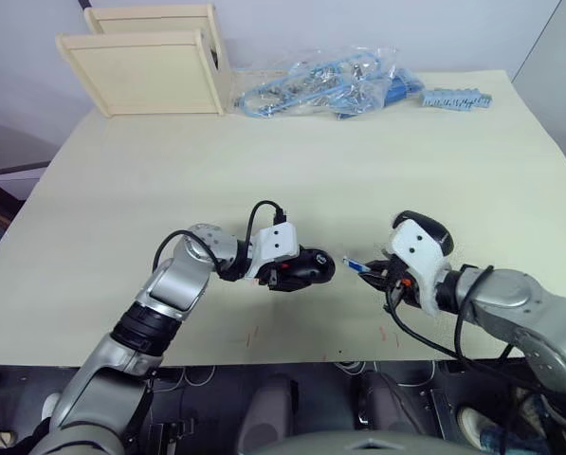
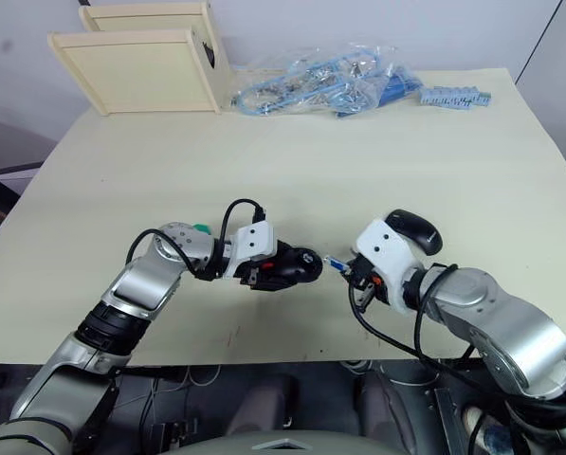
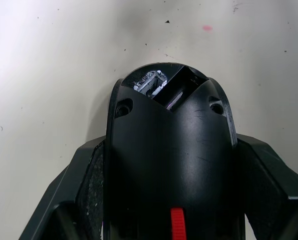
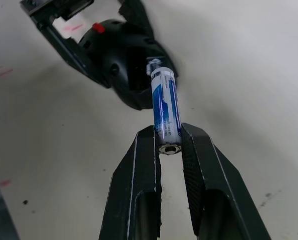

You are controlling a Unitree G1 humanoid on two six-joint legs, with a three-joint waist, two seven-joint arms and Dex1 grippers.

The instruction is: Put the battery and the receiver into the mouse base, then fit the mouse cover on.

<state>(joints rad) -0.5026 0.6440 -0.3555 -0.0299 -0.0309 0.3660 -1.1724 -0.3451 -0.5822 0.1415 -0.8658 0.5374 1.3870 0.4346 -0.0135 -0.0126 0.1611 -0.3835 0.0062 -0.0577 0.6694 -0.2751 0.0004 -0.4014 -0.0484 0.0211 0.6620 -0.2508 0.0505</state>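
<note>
In the right wrist view the right gripper sits closest, its two black fingers clenched on the rear end of the battery, which sticks out ahead toward the mouse base at the upper left of that frame. The battery looks light, rigid and smooth-skinned, so it could slip or pivot between the pads; a hold nearer its middle would steady it, though the end grip leaves the nose free to enter the slot.

In the left eye view the left gripper sits just left of centre, low in the frame, grasping the mouse base by its flanks. The left wrist view shows the open compartment at the front of the base, with metal contacts inside. The base seems stiff, hard plastic, safely held by its sides.

The left forearm reaches in from lower left, wrist turned toward the right arm; the right arm comes from lower right, the battery tip near the base but apart from it.

The mouse cover lies just behind the right wrist. I cannot pick out the receiver.
</note>
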